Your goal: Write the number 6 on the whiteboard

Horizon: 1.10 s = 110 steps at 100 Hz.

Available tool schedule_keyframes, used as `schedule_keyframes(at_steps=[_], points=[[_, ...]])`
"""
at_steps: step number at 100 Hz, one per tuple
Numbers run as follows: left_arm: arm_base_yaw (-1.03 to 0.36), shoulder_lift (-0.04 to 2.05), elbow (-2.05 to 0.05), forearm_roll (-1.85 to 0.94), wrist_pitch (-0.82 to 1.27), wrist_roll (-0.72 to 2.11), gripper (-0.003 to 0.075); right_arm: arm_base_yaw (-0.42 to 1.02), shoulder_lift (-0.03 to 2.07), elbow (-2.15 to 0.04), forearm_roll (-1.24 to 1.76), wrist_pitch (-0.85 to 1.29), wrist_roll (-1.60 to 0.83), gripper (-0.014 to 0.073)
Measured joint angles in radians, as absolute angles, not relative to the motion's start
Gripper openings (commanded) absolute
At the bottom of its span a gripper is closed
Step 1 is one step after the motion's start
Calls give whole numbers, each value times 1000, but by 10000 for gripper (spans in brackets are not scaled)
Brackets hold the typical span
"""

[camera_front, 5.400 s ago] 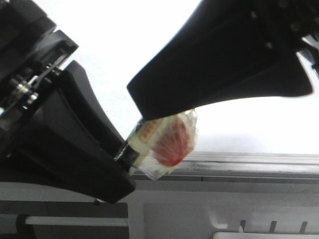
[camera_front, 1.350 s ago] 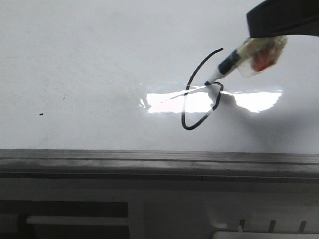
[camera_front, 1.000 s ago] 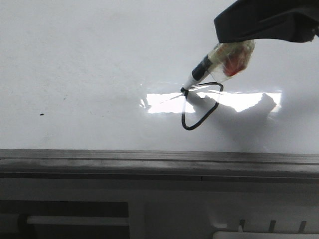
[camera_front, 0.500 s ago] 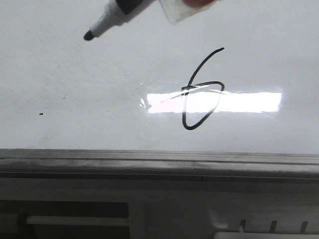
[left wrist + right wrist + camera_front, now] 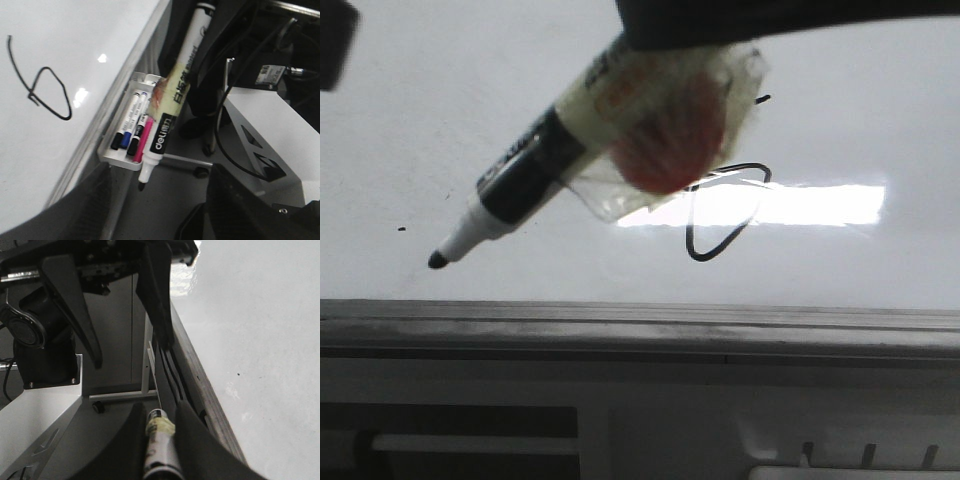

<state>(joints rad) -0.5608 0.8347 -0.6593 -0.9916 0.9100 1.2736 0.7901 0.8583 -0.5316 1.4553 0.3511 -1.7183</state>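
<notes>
The right gripper point(image 5: 159, 437) is pinching the marker point(image 5: 535, 170), whose tip points down and away from the finished number 6 point(image 5: 725, 205) on the whiteboard point(image 5: 470, 80), while the left gripper point(image 5: 155, 210) stands spread and empty.

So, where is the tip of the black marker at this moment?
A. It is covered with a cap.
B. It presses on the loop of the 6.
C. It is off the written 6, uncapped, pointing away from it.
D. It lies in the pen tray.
C: in the front view the bare tip of the black marker sits well to the left of the number 6 on the whiteboard, held between the right gripper's fingers.
</notes>
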Motion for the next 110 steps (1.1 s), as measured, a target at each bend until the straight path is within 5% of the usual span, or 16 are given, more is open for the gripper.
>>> schedule_keyframes(at_steps=[29,67,110], points=[[-688,1074,-720,-990,868,1291,398,790,859,-538,1433,359,-1720,-64],[-697,1130,-728,-1018,804,1304,392,790,859,-538,1429,392,-1720,-64],[-700,1179,-728,-1089,819,1306,184,788,861,-538,1417,386,-1725,-64]])
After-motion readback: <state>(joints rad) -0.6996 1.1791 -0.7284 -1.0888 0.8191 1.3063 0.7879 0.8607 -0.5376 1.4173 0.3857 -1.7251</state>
